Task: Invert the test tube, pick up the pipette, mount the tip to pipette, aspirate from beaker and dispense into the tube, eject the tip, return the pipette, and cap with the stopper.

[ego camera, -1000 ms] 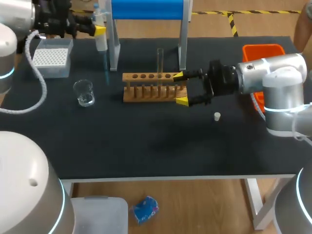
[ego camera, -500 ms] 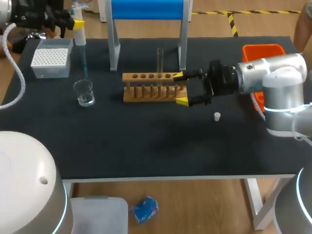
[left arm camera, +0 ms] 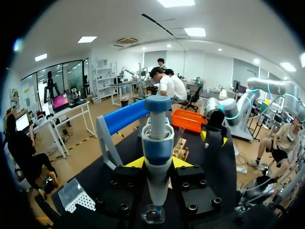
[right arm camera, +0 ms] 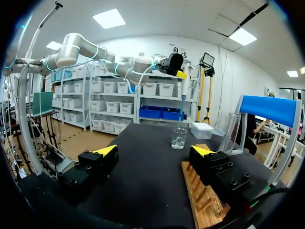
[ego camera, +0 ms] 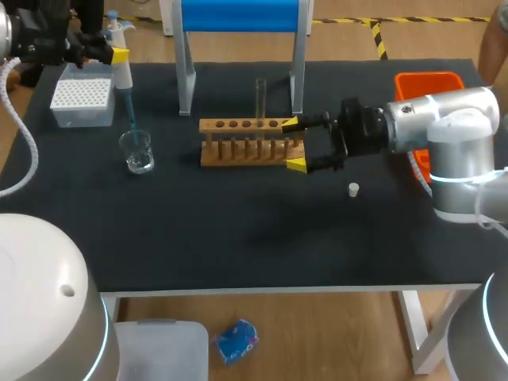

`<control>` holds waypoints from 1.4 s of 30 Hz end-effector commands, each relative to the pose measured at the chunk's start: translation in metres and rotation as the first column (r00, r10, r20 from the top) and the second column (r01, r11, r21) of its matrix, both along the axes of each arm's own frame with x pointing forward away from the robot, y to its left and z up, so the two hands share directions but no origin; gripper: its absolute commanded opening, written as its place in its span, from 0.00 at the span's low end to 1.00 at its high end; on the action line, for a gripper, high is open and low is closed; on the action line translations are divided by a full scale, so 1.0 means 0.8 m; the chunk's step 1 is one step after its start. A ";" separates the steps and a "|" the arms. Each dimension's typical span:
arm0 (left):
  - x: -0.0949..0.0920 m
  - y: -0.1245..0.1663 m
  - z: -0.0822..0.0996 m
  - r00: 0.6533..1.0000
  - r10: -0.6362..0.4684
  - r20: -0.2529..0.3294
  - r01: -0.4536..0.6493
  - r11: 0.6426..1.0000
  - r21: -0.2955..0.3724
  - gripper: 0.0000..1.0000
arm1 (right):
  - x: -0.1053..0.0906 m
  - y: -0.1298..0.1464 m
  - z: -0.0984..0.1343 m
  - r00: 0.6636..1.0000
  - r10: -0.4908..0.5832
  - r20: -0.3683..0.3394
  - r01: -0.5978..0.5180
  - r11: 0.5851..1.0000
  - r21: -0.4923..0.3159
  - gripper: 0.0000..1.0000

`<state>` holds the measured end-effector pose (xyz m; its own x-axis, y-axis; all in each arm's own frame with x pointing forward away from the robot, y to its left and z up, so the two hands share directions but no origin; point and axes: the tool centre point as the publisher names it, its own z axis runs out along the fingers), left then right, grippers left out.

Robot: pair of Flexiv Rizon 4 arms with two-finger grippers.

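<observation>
Bright, even overhead light from ceiling panels (right arm camera: 110,18). Panels blown out white in both wrist views. Black counter (ego camera: 238,246) matte, evenly lit. Shadows on it soft and faint. Specular highlights on glossy white shell of right arm (ego camera: 444,111). Small glints on beaker (ego camera: 138,152) glass.

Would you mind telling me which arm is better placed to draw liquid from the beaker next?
Left: its jaws hold the pipette, tip over the beaker; the right jaws stand open at the rack.
</observation>
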<state>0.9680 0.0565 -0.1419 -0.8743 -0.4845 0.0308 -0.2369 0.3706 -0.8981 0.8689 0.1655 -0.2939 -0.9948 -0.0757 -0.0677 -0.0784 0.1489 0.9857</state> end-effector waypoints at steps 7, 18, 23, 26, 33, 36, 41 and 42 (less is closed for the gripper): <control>0.000 -0.001 0.001 1.000 0.000 0.001 0.000 1.000 0.001 0.00 | -0.001 -0.001 0.001 1.000 -0.001 0.001 0.001 1.000 -0.002 1.00; 0.000 -0.001 0.001 1.000 0.000 0.001 0.000 1.000 0.001 0.00 | -0.025 0.066 0.031 0.998 -0.064 0.017 0.066 0.984 -0.164 1.00; 0.000 -0.001 0.001 1.000 0.000 0.001 0.000 1.000 0.001 0.00 | -0.011 0.109 0.013 0.996 -0.089 -0.015 0.084 0.973 -0.215 1.00; 0.000 -0.001 0.001 1.000 0.000 0.001 0.000 1.000 0.001 0.00 | 0.001 0.135 -0.011 0.993 -0.115 -0.021 0.105 0.957 -0.271 1.00; 0.000 -0.001 0.001 1.000 0.000 0.001 0.000 1.000 0.001 0.00 | 0.012 0.184 -0.037 0.991 -0.124 -0.042 0.105 0.947 -0.302 1.00; 0.000 -0.001 0.001 1.000 0.000 0.001 0.000 1.000 0.001 0.00 | 0.015 0.200 -0.037 0.991 -0.125 -0.040 0.107 0.945 -0.309 1.00; 0.000 -0.001 0.001 1.000 0.000 0.001 0.000 1.000 0.001 0.00 | 0.019 0.223 -0.040 0.989 -0.143 -0.035 0.125 0.941 -0.314 1.00; 0.000 -0.001 0.001 1.000 0.000 0.001 0.000 1.000 0.001 0.00 | 0.020 0.227 -0.042 0.988 -0.149 -0.034 0.130 0.940 -0.315 1.00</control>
